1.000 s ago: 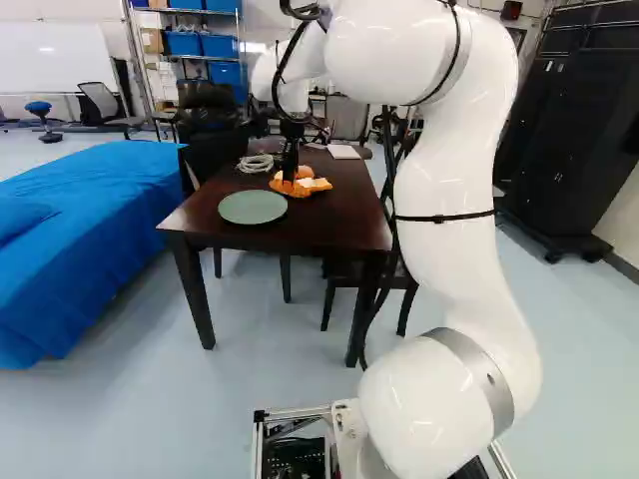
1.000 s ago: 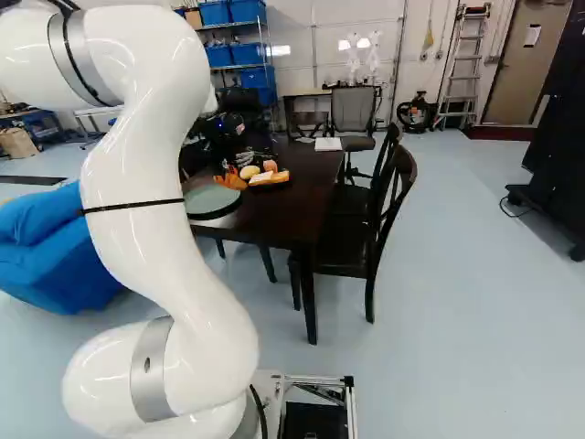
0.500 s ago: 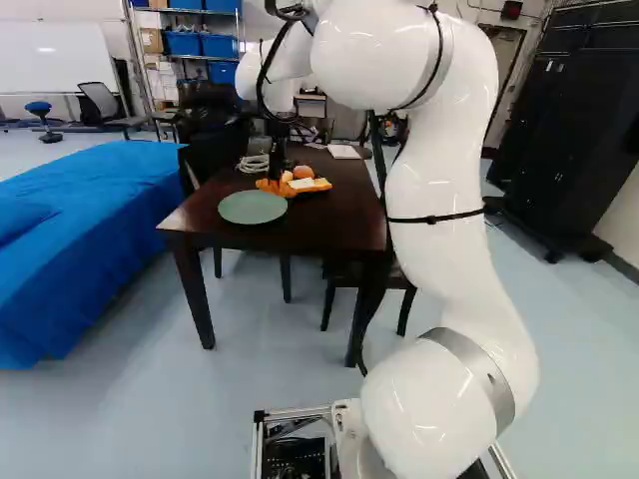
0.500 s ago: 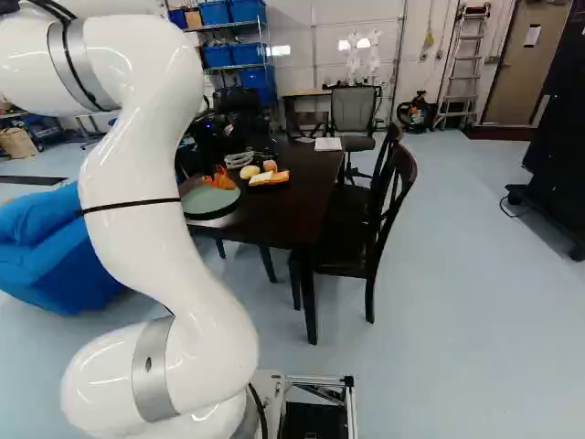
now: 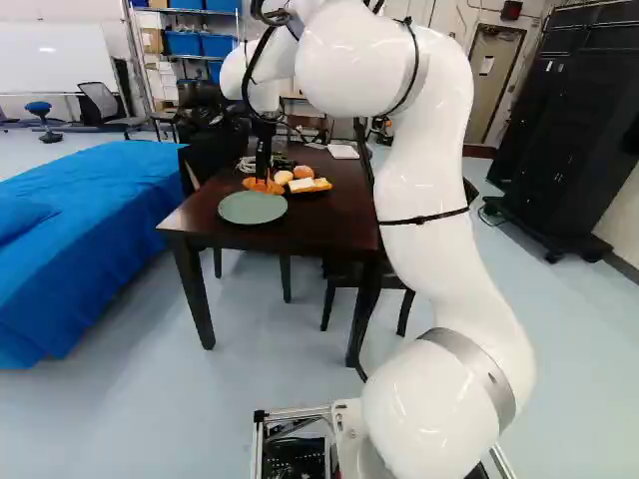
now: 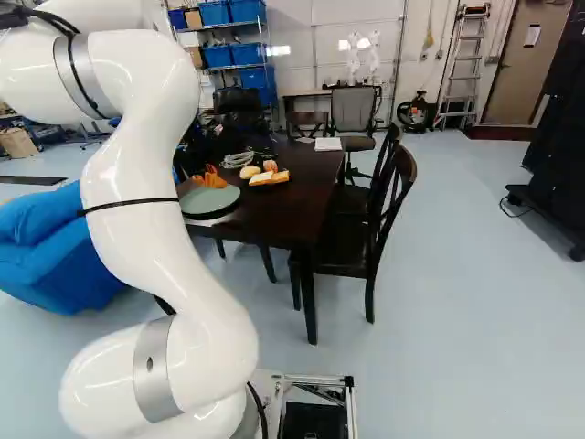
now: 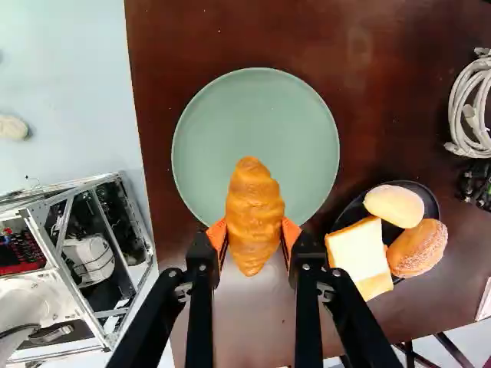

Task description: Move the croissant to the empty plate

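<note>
In the left base view my gripper (image 5: 264,178) reaches down over the dark table, holding the orange-brown croissant (image 5: 258,187) just beyond the round green plate (image 5: 252,208). Seen from the wrist, the gripper (image 7: 254,234) has its orange pads pressed on both sides of the croissant (image 7: 255,207). Part of the croissant overlaps the rim of the green plate (image 7: 284,115), which carries nothing else. How high the croissant hangs is hard to tell. In the right base view the croissant (image 6: 212,179) shows behind the plate, while the arm hides the gripper.
A black plate (image 7: 430,198) beside the green one holds a bread slice (image 7: 357,253), a pale bun (image 7: 393,205) and a sugared bun (image 7: 418,248). A coiled cable (image 7: 469,107) lies on the table (image 5: 339,215). Chairs (image 6: 370,219) stand at its side; a blue-covered surface (image 5: 90,230) is nearby.
My arm has swung leftward in the left base view, carrying the croissant away from the other bread and toward the green plate. The base has stayed put.
</note>
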Available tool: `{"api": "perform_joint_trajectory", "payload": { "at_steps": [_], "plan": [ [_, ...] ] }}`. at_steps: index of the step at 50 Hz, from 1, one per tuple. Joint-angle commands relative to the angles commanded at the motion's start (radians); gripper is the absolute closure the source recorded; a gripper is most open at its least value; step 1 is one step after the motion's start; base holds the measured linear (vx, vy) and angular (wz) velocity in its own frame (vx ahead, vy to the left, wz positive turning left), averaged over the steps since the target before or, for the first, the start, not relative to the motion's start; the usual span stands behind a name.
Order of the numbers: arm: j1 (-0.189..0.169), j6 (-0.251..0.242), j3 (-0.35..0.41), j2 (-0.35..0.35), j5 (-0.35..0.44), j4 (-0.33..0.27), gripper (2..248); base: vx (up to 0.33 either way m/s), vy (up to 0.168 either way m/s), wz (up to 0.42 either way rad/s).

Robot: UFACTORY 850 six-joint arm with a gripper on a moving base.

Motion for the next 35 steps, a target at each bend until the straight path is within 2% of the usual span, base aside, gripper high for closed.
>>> {"api": "perform_joint_trajectory", "payload": {
  "at_steps": [22, 35],
  "plan": [
    [0.024, 0.0, -0.082, -0.056, -0.012, 0.0, 142, 0.0, 0.0, 0.0],
    [0.025, 0.0, -0.088, -0.08, -0.012, 0.0, 142, 0.0, 0.0, 0.0]
  ]
}}
